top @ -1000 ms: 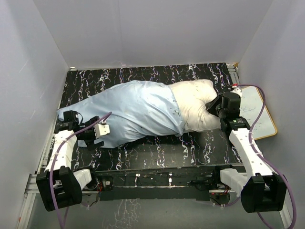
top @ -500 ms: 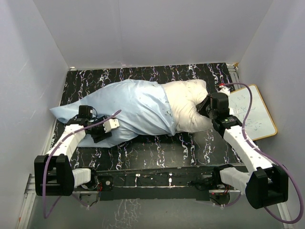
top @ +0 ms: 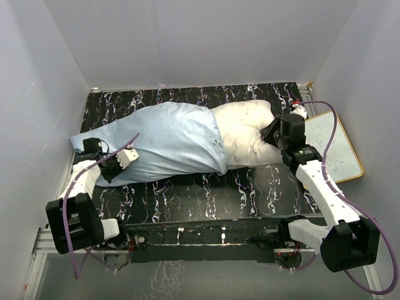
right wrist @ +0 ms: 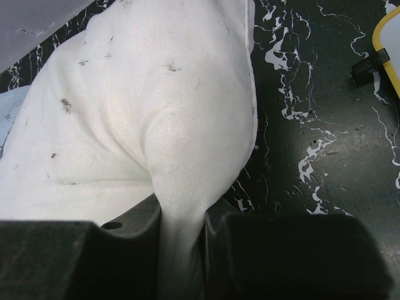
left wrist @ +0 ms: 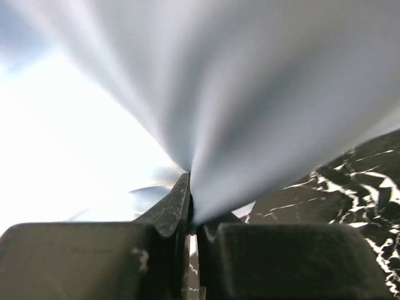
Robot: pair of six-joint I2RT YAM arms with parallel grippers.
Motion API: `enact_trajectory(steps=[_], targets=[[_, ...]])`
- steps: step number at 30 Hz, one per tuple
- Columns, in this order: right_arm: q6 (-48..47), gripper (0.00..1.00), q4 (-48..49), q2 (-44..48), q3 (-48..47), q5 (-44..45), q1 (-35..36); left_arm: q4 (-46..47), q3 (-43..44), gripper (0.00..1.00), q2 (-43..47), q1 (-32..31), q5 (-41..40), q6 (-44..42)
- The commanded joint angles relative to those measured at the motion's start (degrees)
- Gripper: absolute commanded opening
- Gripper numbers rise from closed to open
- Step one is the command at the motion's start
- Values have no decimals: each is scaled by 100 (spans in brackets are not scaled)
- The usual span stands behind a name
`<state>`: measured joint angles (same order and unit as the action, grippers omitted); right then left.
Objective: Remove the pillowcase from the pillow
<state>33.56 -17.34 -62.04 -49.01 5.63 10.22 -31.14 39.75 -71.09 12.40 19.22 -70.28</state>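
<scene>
Much of the pillow is hidden: only its off-white right end shows, near the right edge of the black marbled tabletop, and the rest lies inside the pale blue pillowcase. The pillowcase stretches from the middle of the tabletop toward the left edge. In the overhead view, the fingertips of both arms are hard to make out against the fabric. The left wrist view is blurred and washed out to white on its left side. It shows the left gripper with its jaws pressed together on a pinched fold of blue pillowcase, and taut creases fan out from the pinch. The right wrist view shows the right gripper clamped on a bunched ridge of the pillow's bare, speckled end. The tabletop lies just beside that end. A yellow-framed whiteboard sits at the right edge, partly covered by the right arm, and its writing is too small to read. There is one pillow, one pillowcase, one whiteboard, two arms and two grippers.
</scene>
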Motion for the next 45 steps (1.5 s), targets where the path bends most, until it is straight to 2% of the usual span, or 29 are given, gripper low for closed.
enact_trajectory(steps=[1, 6, 13, 18, 23, 30, 32, 36, 42, 44, 45], targets=[[-66, 8, 275, -1, -540, 273, -263, -14, 436, 0, -159, 638, 85, -257], [29, 8, 217, -68, -760, 271, -560, 112, 762, 0, -330, 1141, 191, -438], [276, 8, 134, 1, -1204, -569, -2021, 261, 1637, 0, -1176, 2214, 425, -637], [512, 8, 12, -26, -1589, -571, -2239, 305, 2366, 0, -1813, 2888, 562, -662], [673, 8, -105, -45, -1688, -428, -2373, 450, 2731, 0, -2145, 3353, 583, -649], [1325, 8, -226, 206, -1604, -134, -2707, 568, 2748, 0, -2145, 3488, 548, -683], [1724, 8, -229, 205, -1626, -291, -2852, 237, 2538, 0, -2025, 3488, 500, -1341], [2206, 8, -43, 143, -1756, -544, -3091, 855, 1923, 0, -1761, 3568, 188, -1936], [2184, 8, -26, -227, -2504, -788, -3122, 265, 2635, 0, -2212, 3930, 296, -1891], [2179, 8, 86, -336, -2508, -1403, -3080, -402, 2746, 0, -2160, 3926, 512, -2060], [2204, 8, 163, -391, -2380, -1629, -2919, -949, 2804, 5, -2073, 3864, 741, -2204]])
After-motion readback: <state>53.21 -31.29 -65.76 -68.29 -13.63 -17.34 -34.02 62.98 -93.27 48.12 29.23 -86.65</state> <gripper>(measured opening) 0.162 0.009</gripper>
